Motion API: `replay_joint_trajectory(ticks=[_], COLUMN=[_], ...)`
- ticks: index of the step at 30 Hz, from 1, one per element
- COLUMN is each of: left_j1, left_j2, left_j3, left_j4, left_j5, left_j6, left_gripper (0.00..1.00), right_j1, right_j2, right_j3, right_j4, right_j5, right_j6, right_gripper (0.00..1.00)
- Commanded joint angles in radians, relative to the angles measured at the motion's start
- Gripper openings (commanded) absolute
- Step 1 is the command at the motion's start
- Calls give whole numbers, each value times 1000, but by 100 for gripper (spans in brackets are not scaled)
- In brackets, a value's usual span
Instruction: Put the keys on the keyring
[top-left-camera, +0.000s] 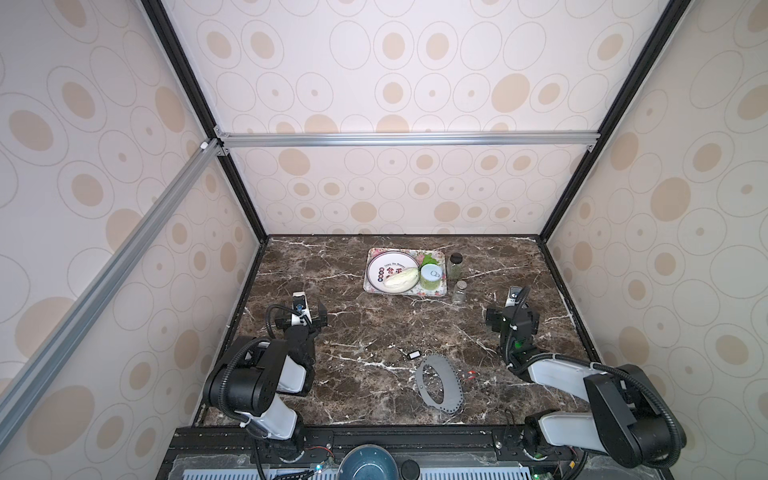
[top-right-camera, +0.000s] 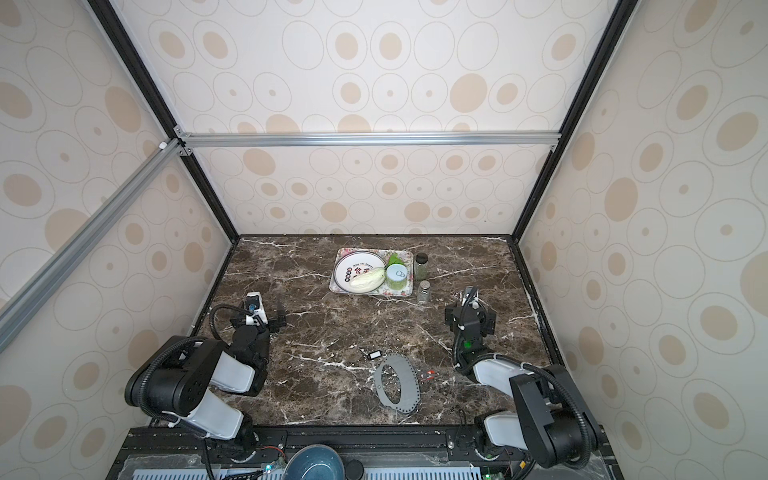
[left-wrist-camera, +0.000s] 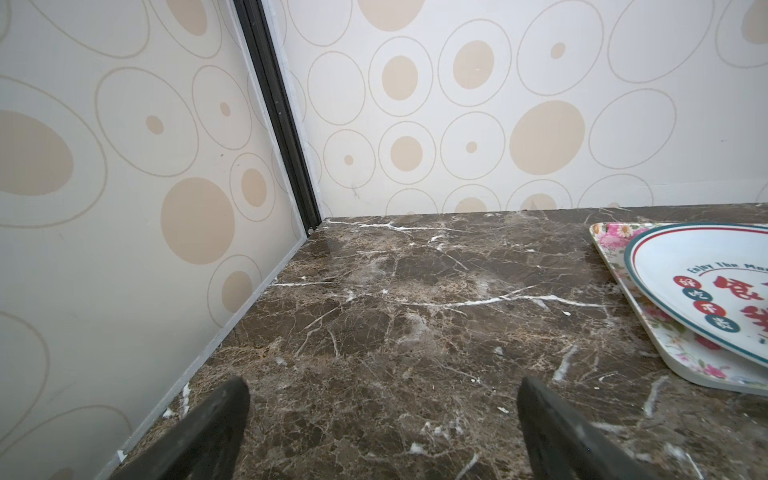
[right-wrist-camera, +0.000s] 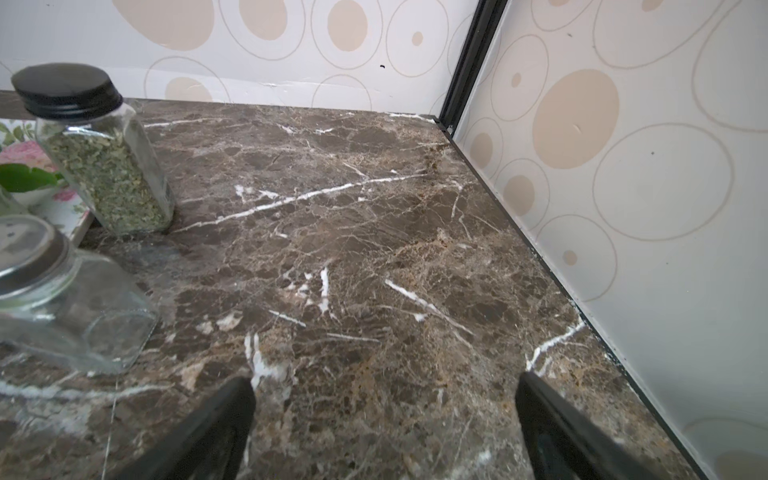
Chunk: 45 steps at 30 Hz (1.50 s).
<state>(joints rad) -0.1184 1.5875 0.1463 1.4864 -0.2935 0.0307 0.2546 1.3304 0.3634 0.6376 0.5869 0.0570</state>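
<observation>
Both top views: keyring (top-left-camera: 451, 389), keys (top-left-camera: 413, 354) beside; tray (top-left-camera: 374, 252), jars (top-left-camera: 456, 267) behind; left fingers (left-wrist-camera: 216, 432), right fingers (right-wrist-camera: 552, 428) spread, empty.

Left arm (top-left-camera: 257, 374) and right arm (top-left-camera: 602, 390) rise from the worktop's (top-left-camera: 374, 324) near edge, elbows folded. Left hand (left-wrist-camera: 380, 395) and right hand (right-wrist-camera: 384, 390) point toward its far edge, low over it, jaws wide apart, empty.
</observation>
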Motion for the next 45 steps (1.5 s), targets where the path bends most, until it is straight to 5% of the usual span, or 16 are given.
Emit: replay_joint_trajectory(ticks=[1, 6, 9, 10, 12, 26, 30, 36, 45], left_j1=[8, 7, 8, 8, 7, 8, 9, 8, 9], left_j2=[-3, -3, -3, -3, -3, -3, -3, -3, -3], left_j3=[7, 10, 9, 11, 16, 28, 29, 29, 29], left_j4=[18, 17, 16, 11, 2, -21, -20, -21, -21], left_j5=[-1, -1, -1, -1, -1, -4, -4, -3, -4], left_j6=[-12, -12, -12, -12, -12, -17, -17, -17, -17], left_gripper=[99, 99, 99, 99, 99, 99, 99, 99, 99], right_j1=[-6, -8, -36, -48, -81, -144, -136, -137, -145], right_j2=[41, 142, 218, 167, 188, 184, 238, 211, 218], right_j3=[71, 132, 57, 83, 53, 121, -8, 31, 28], right_j4=[-57, -2, 268, 99, 207, 37, 351, 222, 238], right_j5=[33, 60, 34, 12, -39, -196, -377, -271, -275], right_j6=[22, -90, -128, -64, -68, -20, -132, -68, -67], right_gripper=[100, 100, 100, 100, 100, 100, 100, 100, 100])
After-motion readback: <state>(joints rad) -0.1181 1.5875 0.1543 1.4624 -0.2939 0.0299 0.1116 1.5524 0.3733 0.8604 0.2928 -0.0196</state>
